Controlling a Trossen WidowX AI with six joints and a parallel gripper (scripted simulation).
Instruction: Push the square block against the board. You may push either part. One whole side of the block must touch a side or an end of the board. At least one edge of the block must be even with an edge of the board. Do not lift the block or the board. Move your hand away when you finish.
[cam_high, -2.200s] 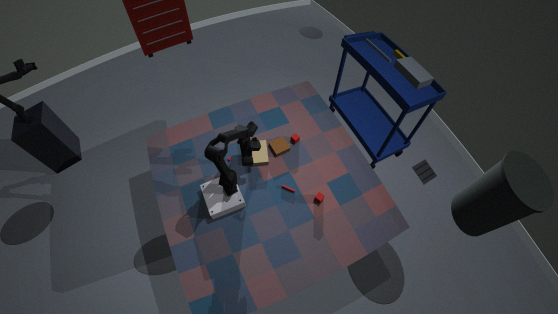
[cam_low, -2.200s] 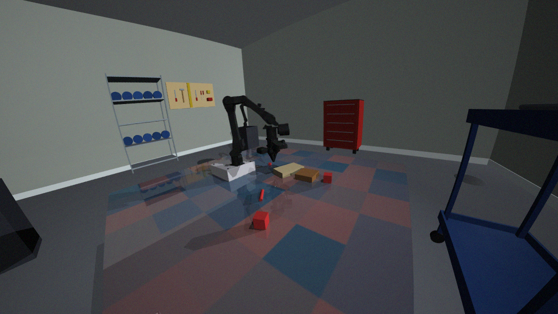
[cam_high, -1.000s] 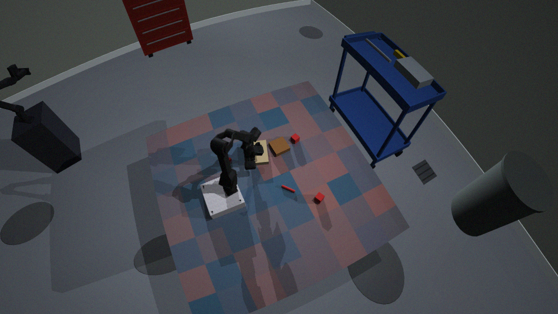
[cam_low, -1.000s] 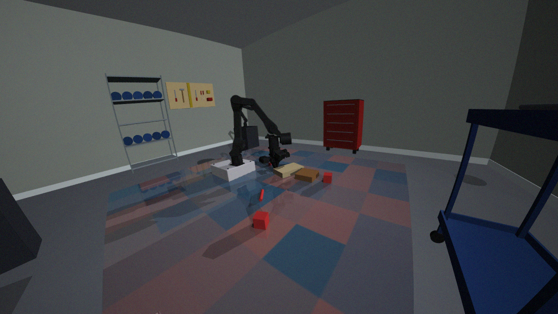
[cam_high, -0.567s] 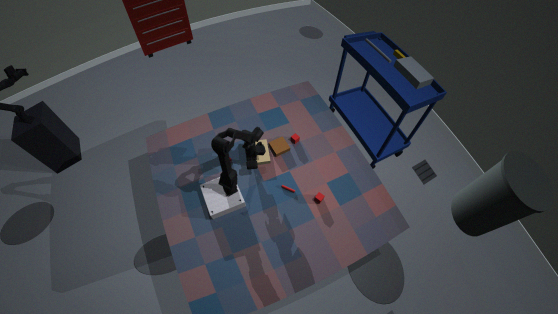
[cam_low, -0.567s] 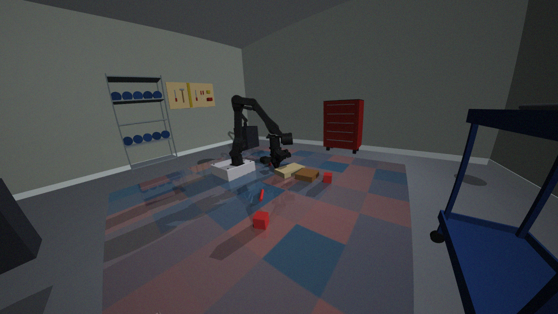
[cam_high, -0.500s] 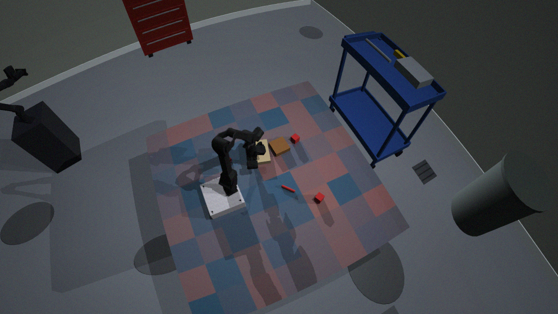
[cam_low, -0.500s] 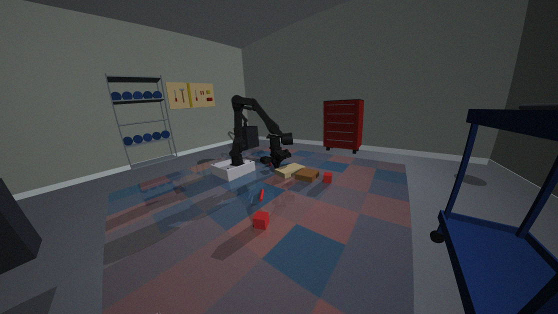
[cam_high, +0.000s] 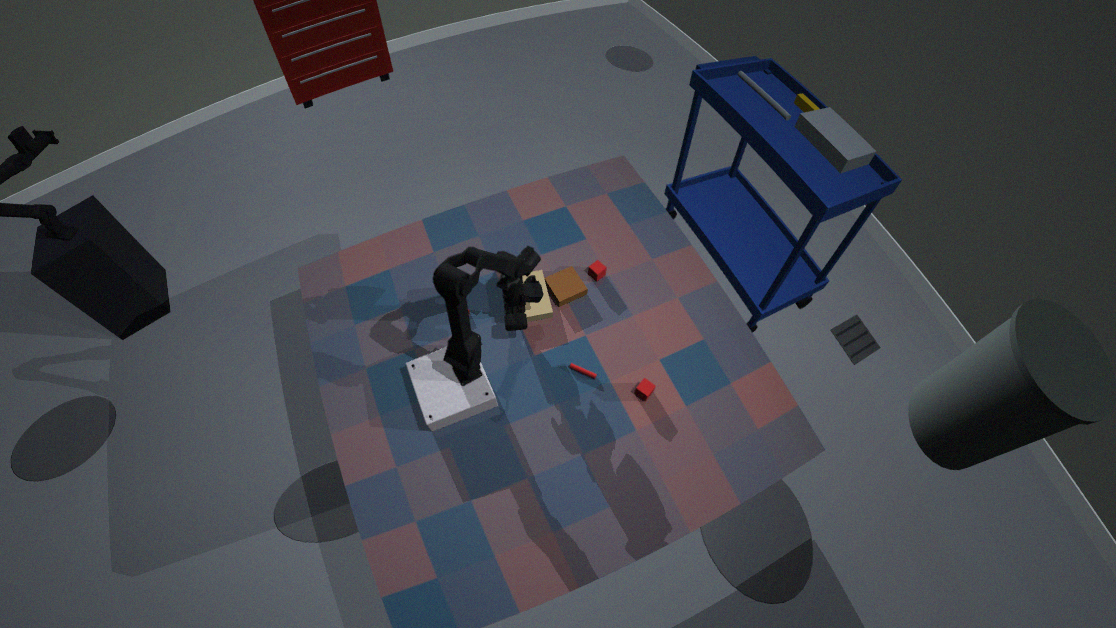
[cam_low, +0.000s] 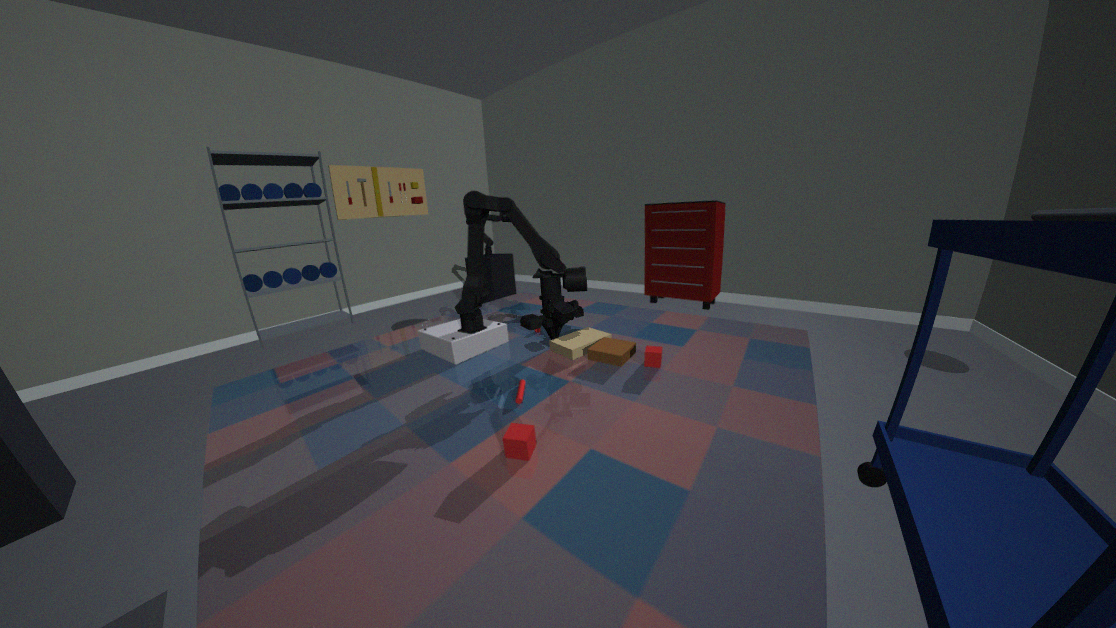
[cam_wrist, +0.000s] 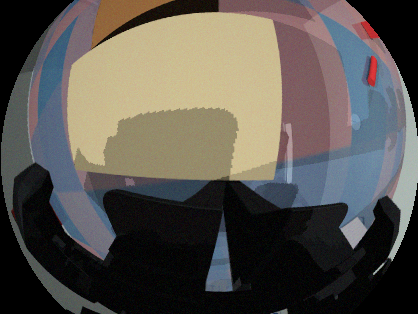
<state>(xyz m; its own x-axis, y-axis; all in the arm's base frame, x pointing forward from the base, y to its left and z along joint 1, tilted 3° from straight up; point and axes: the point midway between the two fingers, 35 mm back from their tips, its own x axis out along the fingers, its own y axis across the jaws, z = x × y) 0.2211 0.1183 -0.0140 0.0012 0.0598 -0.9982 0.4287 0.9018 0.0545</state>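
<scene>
Starting at your left in the top view, you have the hand (cam_high: 521, 293) (cam_low: 554, 334) (cam_wrist: 222, 180) with its fingers pressed together and nothing between them. Its tips come down at the near edge of the pale board (cam_high: 536, 314) (cam_low: 579, 341) (cam_wrist: 175, 75); whether they touch it, you cannot tell.

The board lies flat on the checkered mat, broad and low, probably stiff and light enough to slide. You need no grip on it: keep the tips shut and low against the side face, near the middle of that edge, since an off-centre shove would likely spin it. Riding up onto the top could press it down and make it drag.

Next to the right, the brown block (cam_high: 566, 286) (cam_low: 611, 350) (cam_wrist: 117, 15) sits flat just beyond the board's far side, apparently a little turned from it. Expect it to behave as a rigid, slippery slab, pivoting if a corner meets first. Push slowly, let the faces square up, then check that one edge runs even.

Farthest right, the red cube (cam_high: 597, 270) (cam_low: 653, 356) stands near the block, so stop short of it.
</scene>
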